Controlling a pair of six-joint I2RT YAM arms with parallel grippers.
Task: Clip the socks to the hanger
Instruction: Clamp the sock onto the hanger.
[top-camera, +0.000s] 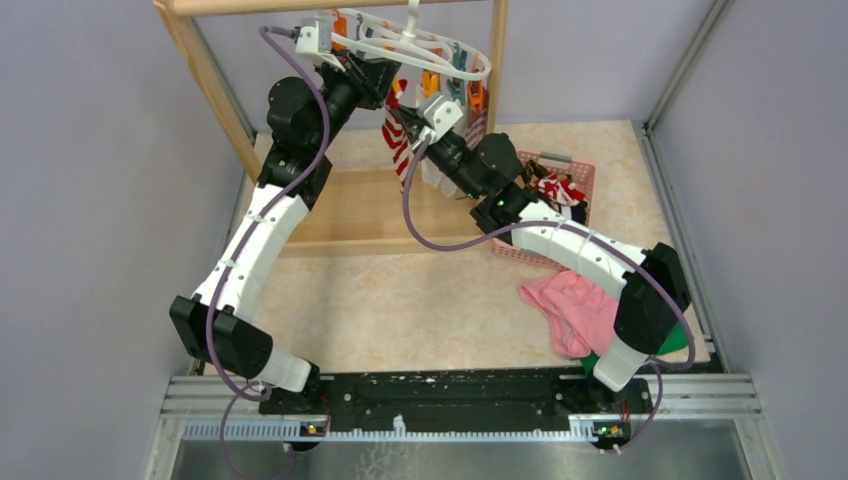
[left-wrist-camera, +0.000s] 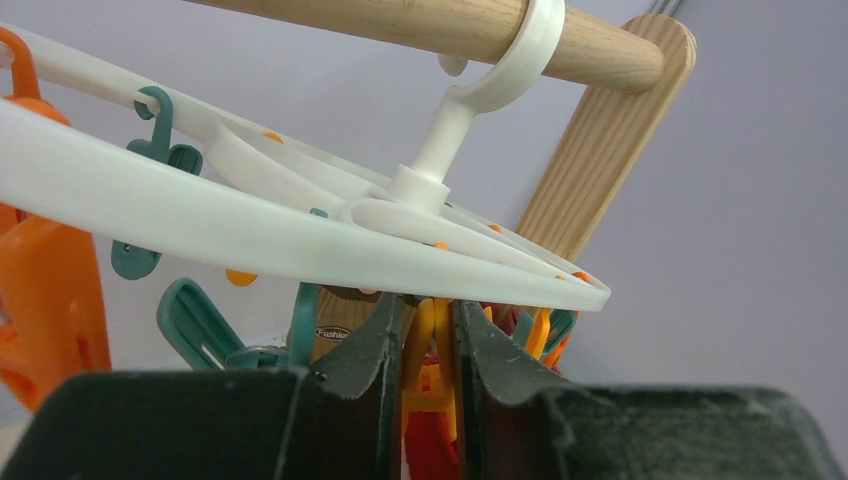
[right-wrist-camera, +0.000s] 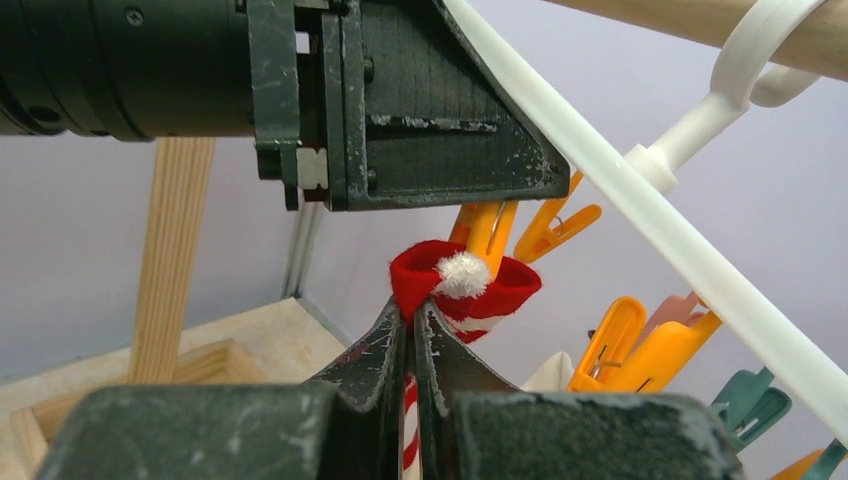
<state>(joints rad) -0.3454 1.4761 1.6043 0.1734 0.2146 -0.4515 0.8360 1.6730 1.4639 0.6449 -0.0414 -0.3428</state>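
Red-white striped sock (right-wrist-camera: 508, 290) just below orange clip (right-wrist-camera: 490, 228) of white hanger (left-wrist-camera: 200, 210).

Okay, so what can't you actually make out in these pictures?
Whether the striped sock is inside the orange clip yet: right wrist view, the left claw covers the clip's top; top view, too small.
The sock's lower length: right wrist view, behind the right claw.
How many socks fill the pink basket: top view, the right arm crosses it.
The green cloth: top view, mostly under that arm.
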